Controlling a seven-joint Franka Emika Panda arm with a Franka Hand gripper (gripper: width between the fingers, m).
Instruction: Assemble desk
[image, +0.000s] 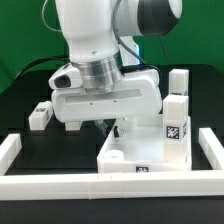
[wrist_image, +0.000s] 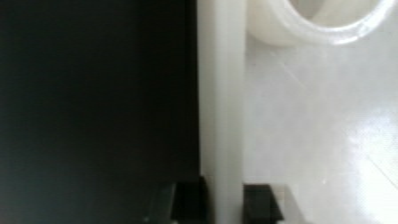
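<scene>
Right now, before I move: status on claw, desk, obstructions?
Claw shut on tabletop rim. Upright leg standing on tabletop, exterior view's right; loose leg on table, left. Nothing seen blocking claw.

My claw (wrist_image: 221, 203) pinches the raised rim of the white tabletop (image: 140, 158), which lies flat by the table's (image: 25, 100) near edge. One tagged leg (image: 172, 122) stands upright at its corner on the exterior view's right, with a second leg (image: 180, 82) upright behind. A third leg (image: 40, 116) lies toward the table's left edge.
</scene>
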